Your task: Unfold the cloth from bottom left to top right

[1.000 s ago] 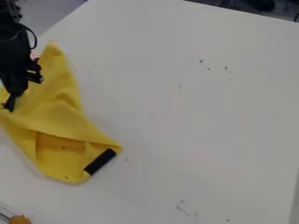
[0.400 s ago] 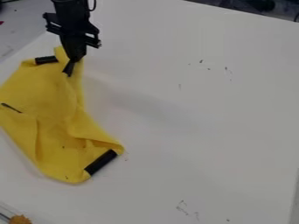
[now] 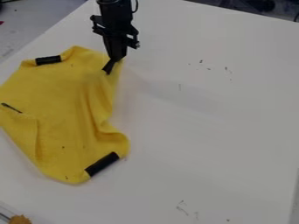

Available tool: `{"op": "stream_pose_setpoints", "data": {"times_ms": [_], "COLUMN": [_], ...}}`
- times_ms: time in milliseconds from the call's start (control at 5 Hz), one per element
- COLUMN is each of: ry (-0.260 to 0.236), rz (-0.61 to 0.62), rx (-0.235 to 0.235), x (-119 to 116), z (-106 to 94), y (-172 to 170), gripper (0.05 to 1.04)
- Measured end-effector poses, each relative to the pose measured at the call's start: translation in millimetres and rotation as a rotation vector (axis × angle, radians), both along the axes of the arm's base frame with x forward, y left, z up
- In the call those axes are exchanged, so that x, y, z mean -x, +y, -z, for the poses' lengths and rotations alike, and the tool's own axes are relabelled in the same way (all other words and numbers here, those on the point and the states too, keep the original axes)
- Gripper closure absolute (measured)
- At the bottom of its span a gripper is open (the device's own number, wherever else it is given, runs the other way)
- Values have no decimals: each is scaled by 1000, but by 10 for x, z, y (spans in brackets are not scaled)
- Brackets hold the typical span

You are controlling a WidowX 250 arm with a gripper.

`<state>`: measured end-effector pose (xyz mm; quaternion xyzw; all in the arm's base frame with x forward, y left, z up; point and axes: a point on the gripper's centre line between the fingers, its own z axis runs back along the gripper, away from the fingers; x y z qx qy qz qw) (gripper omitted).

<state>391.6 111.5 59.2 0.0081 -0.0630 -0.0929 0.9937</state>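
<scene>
The yellow cloth (image 3: 64, 105) lies on the left part of the white worktop (image 3: 204, 131), mostly spread out, its left side reaching the view's left edge. Its upper right corner is pinched in the narrow tool (image 3: 109, 68), which points down and slightly to the left there. From that corner, soft folds run down the cloth's right side, which bends inward and then bulges out again lower down. At the lower left, a flap lies folded over, its edge running down toward the bottom of the cloth. A black strip (image 3: 48, 60) sits along the upper left edge, a second black strip (image 3: 102, 164) slants across the lower right corner, and a thin dark strip (image 3: 11, 107) shows at the left. The black arm (image 3: 116, 15) comes in from the top edge, just above the cloth. Small dark marks (image 3: 182, 208) dot the worktop to the right. In the bottom left corner, an orange-brown thing (image 3: 20, 219) with a jagged outline lies beside a clear edge, too cut off to identify. Beyond the worktop's upper left edge is a grey surface (image 3: 35, 17).
</scene>
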Motion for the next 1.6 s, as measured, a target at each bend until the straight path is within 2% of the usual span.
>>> {"op": "stream_pose_setpoints", "data": {"times_ms": [400, 600, 800, 1000, 1200, 1400, 1600], "ry": [11, -9, -16, 32, 52, 71, 63], "rz": [65, 50, 11, -46, -67, -82, -41], "rx": [23, 30, 60, 117, 155, 166, 80], "x": [-185, -284, -321, -345, -386, -392, -377], "z": [146, 204, 215, 184, 82, 52, 84], "y": [-149, -154, -239, -427, -663, -852, -861], "gripper": [1028, 1005, 852, 592, 284, 79, 77]}}
